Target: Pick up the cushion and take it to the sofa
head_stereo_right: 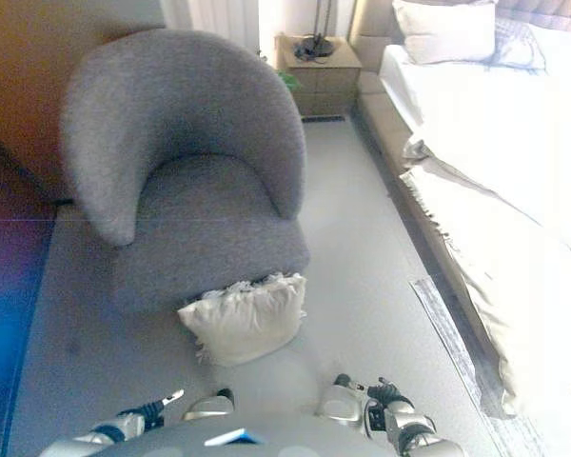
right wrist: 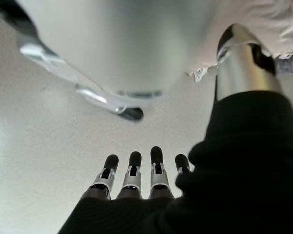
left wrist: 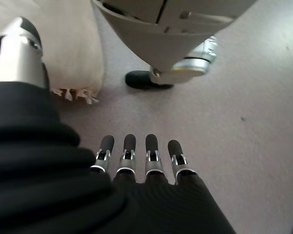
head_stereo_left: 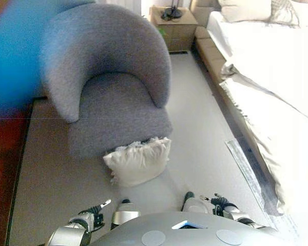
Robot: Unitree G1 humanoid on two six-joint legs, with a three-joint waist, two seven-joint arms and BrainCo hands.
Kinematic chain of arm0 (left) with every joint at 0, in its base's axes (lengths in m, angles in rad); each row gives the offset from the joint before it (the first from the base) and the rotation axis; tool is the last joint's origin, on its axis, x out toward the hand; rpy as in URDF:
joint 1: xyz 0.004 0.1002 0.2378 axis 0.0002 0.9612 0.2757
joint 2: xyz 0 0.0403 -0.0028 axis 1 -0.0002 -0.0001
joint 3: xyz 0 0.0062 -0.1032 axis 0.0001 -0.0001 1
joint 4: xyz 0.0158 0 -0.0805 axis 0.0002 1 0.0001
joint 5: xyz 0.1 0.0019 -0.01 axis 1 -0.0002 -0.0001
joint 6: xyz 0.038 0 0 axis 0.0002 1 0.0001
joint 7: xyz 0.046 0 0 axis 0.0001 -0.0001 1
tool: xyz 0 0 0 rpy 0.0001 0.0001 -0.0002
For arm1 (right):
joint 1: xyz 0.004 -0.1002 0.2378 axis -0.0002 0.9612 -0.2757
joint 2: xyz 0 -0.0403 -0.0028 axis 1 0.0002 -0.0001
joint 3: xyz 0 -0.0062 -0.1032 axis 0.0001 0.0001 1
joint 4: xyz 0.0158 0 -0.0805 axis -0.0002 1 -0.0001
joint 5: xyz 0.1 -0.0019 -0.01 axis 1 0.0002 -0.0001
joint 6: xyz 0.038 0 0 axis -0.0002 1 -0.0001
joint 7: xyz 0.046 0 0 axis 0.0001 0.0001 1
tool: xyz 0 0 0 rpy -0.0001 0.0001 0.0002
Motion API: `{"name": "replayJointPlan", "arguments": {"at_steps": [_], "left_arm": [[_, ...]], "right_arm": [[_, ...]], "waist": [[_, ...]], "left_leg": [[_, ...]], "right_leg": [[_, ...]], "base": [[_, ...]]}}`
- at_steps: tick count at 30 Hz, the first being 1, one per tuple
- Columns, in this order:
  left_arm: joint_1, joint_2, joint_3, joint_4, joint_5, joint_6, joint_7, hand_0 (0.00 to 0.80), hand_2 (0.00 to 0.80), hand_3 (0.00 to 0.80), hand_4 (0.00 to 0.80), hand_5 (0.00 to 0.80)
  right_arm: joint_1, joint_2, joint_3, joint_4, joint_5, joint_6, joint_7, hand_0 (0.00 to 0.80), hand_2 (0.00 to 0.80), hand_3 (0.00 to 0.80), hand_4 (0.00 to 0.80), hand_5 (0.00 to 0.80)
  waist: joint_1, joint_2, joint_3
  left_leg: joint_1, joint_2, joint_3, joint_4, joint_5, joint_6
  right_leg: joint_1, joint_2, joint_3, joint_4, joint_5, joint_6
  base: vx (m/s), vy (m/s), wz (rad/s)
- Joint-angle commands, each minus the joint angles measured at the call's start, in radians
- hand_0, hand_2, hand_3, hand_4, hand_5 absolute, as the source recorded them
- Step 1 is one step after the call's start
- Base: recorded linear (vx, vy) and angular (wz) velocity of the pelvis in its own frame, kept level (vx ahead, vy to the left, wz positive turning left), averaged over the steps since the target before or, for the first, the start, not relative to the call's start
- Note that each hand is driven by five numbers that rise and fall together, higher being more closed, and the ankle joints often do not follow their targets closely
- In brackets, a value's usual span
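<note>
A cream cushion point(head_stereo_left: 138, 161) with a fringed edge leans on the floor against the front of a grey armchair point(head_stereo_left: 110, 82); it also shows in the right eye view point(head_stereo_right: 245, 318). My left hand point(left wrist: 136, 158) hangs low at my left side, fingers straight and empty, a short way from the cushion's fringe point(left wrist: 73, 92). My right hand point(right wrist: 141, 170) hangs low at my right side, fingers straight and empty, with the cushion's corner point(right wrist: 278, 24) showing past the thumb. Both hands are apart from the cushion.
A bed point(head_stereo_left: 277, 77) with white bedding runs along the right. A wooden nightstand point(head_stereo_left: 173, 23) with a lamp base stands at the back. Pale carpet point(head_stereo_left: 200, 128) lies between armchair and bed. A dark upright panel point(head_stereo_left: 5, 169) runs on the left.
</note>
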Motion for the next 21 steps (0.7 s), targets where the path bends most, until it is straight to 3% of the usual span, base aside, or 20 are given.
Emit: {"name": "replayJointPlan", "arguments": {"at_steps": [1,4,6,9,12,14,15,17,19,21], "left_arm": [[-0.036,-0.022,0.034,0.006,-0.051,-0.06,0.064,0.0,0.0,0.0,0.0,0.0],[-0.029,-0.016,0.068,-0.005,-0.053,-0.132,0.073,0.0,0.0,0.0,0.0,0.0],[-0.029,-0.019,0.078,-0.032,-0.042,-0.228,0.056,0.0,0.0,0.0,0.0,0.0],[-0.036,-0.034,0.043,-0.1,-0.036,-0.31,0.051,0.0,0.0,0.0,0.0,0.0],[-0.044,-0.033,-0.017,-0.199,-0.012,-0.341,0.074,0.0,0.0,0.0,0.0,0.0],[-0.078,-0.02,-0.041,-0.231,0.02,-0.327,0.091,0.0,0.0,0.0,0.0,0.0],[-0.126,0.003,-0.048,-0.219,0.026,-0.297,0.083,0.0,0.0,0.0,0.0,0.0],[-0.183,0.022,-0.072,-0.204,0.022,-0.259,0.1,0.0,0.0,0.0,0.0,0.0],[-0.193,0.036,-0.09,-0.224,0.031,-0.26,0.11,0.0,0.0,0.0,0.0,0.0],[-0.206,0.064,-0.106,-0.29,0.014,-0.258,0.131,0.0,0.0,0.0,0.0,0.0]], "right_arm": [[-0.034,-0.036,0.018,0.005,-0.05,-0.033,0.028,0.0,0.0,0.0,0.0,0.0],[-0.034,-0.039,0.033,0.01,-0.059,-0.05,0.03,0.0,0.0,0.0,0.0,0.0],[-0.053,-0.055,0.037,0.006,-0.04,-0.053,0.014,0.0,0.0,0.0,0.0,0.0],[-0.083,-0.093,0.041,-0.016,-0.001,-0.057,-0.044,0.0,0.0,0.0,0.0,0.0],[-0.103,-0.126,0.035,-0.052,0.08,-0.083,-0.116,0.0,0.0,0.0,0.0,0.0],[-0.114,-0.132,0.031,-0.069,0.1,-0.136,-0.147,0.0,0.0,0.0,0.0,0.0],[-0.154,-0.173,-0.026,-0.012,0.082,-0.173,-0.082,0.0,0.0,0.0,0.0,0.0],[-0.182,-0.189,0.004,-0.015,0.113,-0.213,-0.095,0.0,0.0,0.0,0.0,0.0],[-0.165,-0.176,0.029,-0.106,0.125,-0.213,-0.147,0.0,0.0,0.0,0.0,0.0],[-0.156,-0.181,0.058,-0.291,0.127,-0.159,-0.217,0.0,0.0,0.0,0.0,0.0]], "waist": [[-0.034,0.033,0.032],[-0.031,0.028,0.034],[-0.026,0.029,0.049],[-0.008,0.035,0.082],[0.017,0.06,0.093],[0.03,0.073,0.098],[0.032,0.072,0.101],[0.031,0.078,0.119],[0.026,0.08,0.151],[0.018,0.084,0.201]], "left_leg": [[-0.069,0.017,0.011,0.084,-0.065,0.106],[-0.071,0.042,0.009,0.103,-0.063,0.095],[-0.097,0.054,0.001,0.185,-0.082,0.082],[-0.192,0.058,-0.039,0.315,-0.087,0.066],[-0.232,0.107,-0.066,0.22,0.017,0.02],[-0.255,0.148,-0.076,0.131,0.086,0.0],[-0.266,0.156,-0.075,0.129,0.09,-0.001],[-0.28,0.157,-0.089,0.121,0.094,-0.004],[-0.309,0.152,-0.101,0.133,0.094,-0.007],[-0.348,0.139,-0.101,0.14,0.086,-0.003]], "right_leg": [[-0.023,0.031,0.023,0.054,0.0,-0.019],[-0.006,0.055,0.011,0.067,-0.05,-0.024],[-0.011,0.059,0.001,0.085,-0.072,-0.043],[-0.02,0.053,-0.004,0.102,-0.081,-0.068],[-0.016,0.057,-0.03,0.078,-0.089,-0.066],[-0.013,0.065,-0.044,0.074,-0.104,-0.061],[-0.021,0.063,-0.044,0.077,-0.105,-0.056],[-0.059,0.051,-0.048,0.118,-0.107,-0.046],[-0.085,0.024,-0.047,0.14,-0.101,-0.024],[-0.133,-0.011,-0.038,0.139,-0.065,-0.005]], "base": [[0.201,-0.354,0.29],[0.166,-0.293,0.18],[0.083,-0.217,0.23],[-0.02,-0.057,0.28],[-0.029,0.102,0.42],[0.025,0.081,0.57],[0.048,0.062,0.62],[0.09,0.116,0.37],[-0.04,0.144,0.06],[-0.164,0.135,0.06]]}}
